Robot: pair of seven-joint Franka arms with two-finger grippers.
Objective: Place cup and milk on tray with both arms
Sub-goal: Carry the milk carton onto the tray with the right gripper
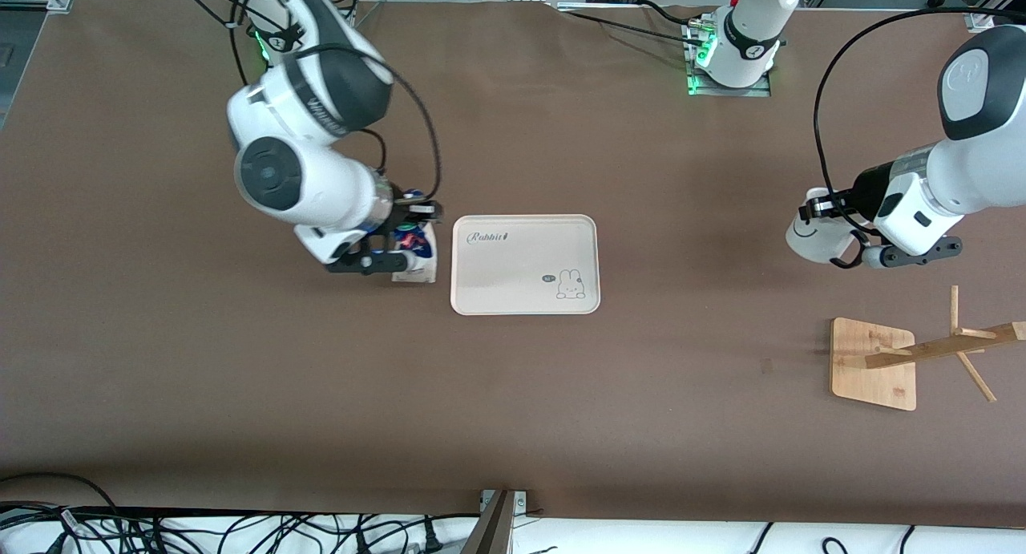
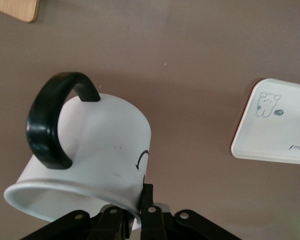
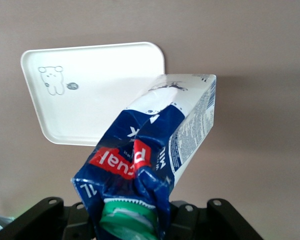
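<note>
Front view — right gripper (image 1: 398, 245) pinching milk (image 1: 416, 253) just beside tray (image 1: 525, 264); left gripper (image 1: 843, 232) clamped on cup (image 1: 811, 237), well apart from it.

The front camera looks down from high; both wrist cameras look down closely, sharing the tray (image 1: 525, 264) (image 2: 275, 125) (image 3: 90, 90).

One cup (image 1: 813, 235), one milk (image 1: 417, 245), one tray (image 1: 525, 264).

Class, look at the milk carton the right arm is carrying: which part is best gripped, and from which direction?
The gabled top of the milk carton, by the green cap, approached from above. That pinched ridge is narrow enough for the right claw, and hanging from it keeps the flat base free to land on the tray.
</note>
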